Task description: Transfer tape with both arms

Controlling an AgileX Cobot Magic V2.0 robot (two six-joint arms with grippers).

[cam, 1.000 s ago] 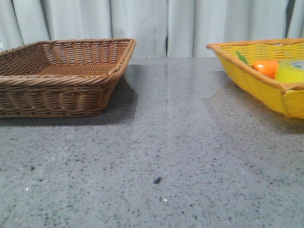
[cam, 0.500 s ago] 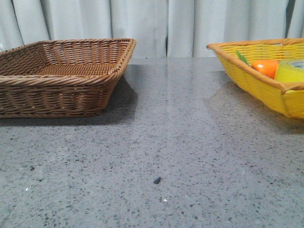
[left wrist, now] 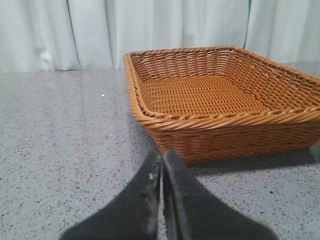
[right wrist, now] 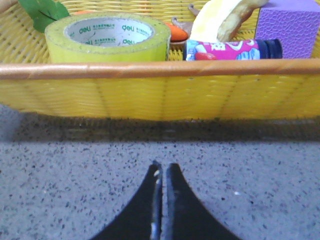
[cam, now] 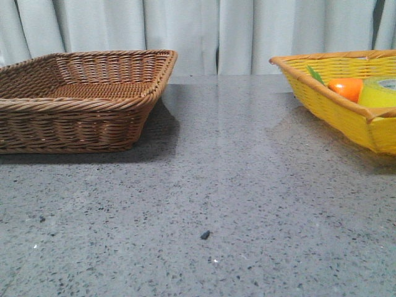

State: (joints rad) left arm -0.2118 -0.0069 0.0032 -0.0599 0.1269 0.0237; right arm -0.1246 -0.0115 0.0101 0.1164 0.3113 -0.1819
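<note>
The tape (right wrist: 107,39), a wide yellow roll with a white core and green lettering, lies flat inside the yellow basket (right wrist: 160,92). In the front view the tape (cam: 378,93) shows at the far right, behind the basket's rim (cam: 322,93). My right gripper (right wrist: 162,167) is shut and empty, low over the table just outside the yellow basket's near wall. My left gripper (left wrist: 162,156) is shut and empty, just short of the brown wicker basket (left wrist: 220,100). Neither arm shows in the front view.
In the yellow basket lie an orange carrot-like object (cam: 346,88) with green leaves (right wrist: 44,10), a pink-labelled bottle (right wrist: 230,49), a purple block (right wrist: 292,25) and a banana-like item (right wrist: 222,15). The brown basket (cam: 86,99) stands at the left. White curtains hang behind.
</note>
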